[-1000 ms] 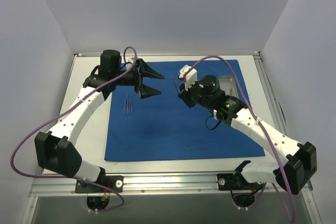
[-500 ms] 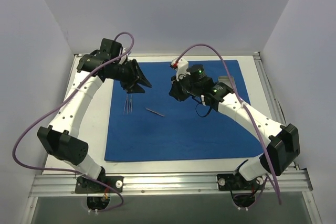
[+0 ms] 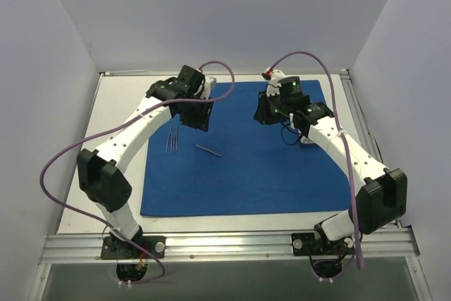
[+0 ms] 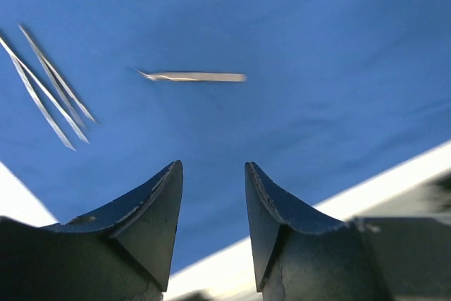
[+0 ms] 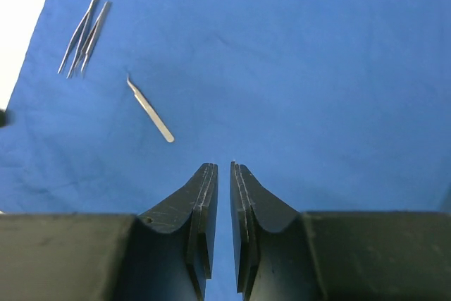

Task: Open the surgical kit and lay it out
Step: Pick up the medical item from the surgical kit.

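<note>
The surgical kit's royal-blue cloth (image 3: 246, 167) lies spread flat on the table. Two thin silver tweezers (image 3: 171, 140) rest side by side near its left edge, and a single tweezer (image 3: 208, 150) lies just to their right. The same ones show in the wrist views: the pair (image 4: 49, 89) (image 5: 84, 33) and the single tweezer (image 4: 194, 76) (image 5: 150, 109). My left gripper (image 3: 196, 115) (image 4: 213, 167) hangs open and empty over the cloth's back left part. My right gripper (image 3: 262, 112) (image 5: 224, 166) hovers over the back middle, its jaws a narrow slit apart with nothing in them.
The white table top (image 3: 123, 139) shows as a strip left of the cloth and along the back. An aluminium frame rail (image 3: 225, 241) runs across the near edge. White walls close in the left, right and back sides.
Both arms swung toward the back of the cloth, the left one rightward. A single tweezer now lies beside the pair. Left jaws narrowed; right jaws opened a crack.
</note>
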Controlling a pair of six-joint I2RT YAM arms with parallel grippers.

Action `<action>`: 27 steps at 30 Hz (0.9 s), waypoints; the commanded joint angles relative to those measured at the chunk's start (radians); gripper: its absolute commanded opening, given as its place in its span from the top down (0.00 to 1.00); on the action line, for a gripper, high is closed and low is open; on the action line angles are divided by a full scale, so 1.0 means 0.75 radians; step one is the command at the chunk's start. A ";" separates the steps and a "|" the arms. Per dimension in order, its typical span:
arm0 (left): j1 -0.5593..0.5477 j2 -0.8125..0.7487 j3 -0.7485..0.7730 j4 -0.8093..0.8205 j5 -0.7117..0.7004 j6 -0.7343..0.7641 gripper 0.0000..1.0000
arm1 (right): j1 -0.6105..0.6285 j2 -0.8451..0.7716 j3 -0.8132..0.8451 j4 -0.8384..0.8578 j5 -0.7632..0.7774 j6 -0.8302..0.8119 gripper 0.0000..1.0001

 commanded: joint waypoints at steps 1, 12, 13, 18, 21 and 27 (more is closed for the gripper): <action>-0.063 0.081 -0.038 0.142 -0.215 0.453 0.51 | -0.033 -0.127 0.022 -0.073 -0.017 0.022 0.85; -0.194 0.188 -0.443 0.721 -0.575 0.936 0.54 | -0.119 -0.268 -0.009 -0.200 -0.038 0.020 0.86; -0.196 0.226 -0.427 0.699 -0.565 0.914 0.54 | -0.127 -0.274 -0.007 -0.204 -0.034 0.016 0.86; -0.207 0.280 -0.323 0.639 -0.527 0.785 0.51 | -0.143 -0.284 -0.011 -0.188 -0.048 0.022 0.88; -0.211 0.259 -0.370 0.641 -0.398 0.875 0.51 | -0.154 -0.282 -0.011 -0.185 -0.058 0.024 0.90; -0.219 0.169 -0.480 0.635 -0.193 1.020 0.52 | -0.162 -0.291 -0.032 -0.179 -0.073 0.026 0.91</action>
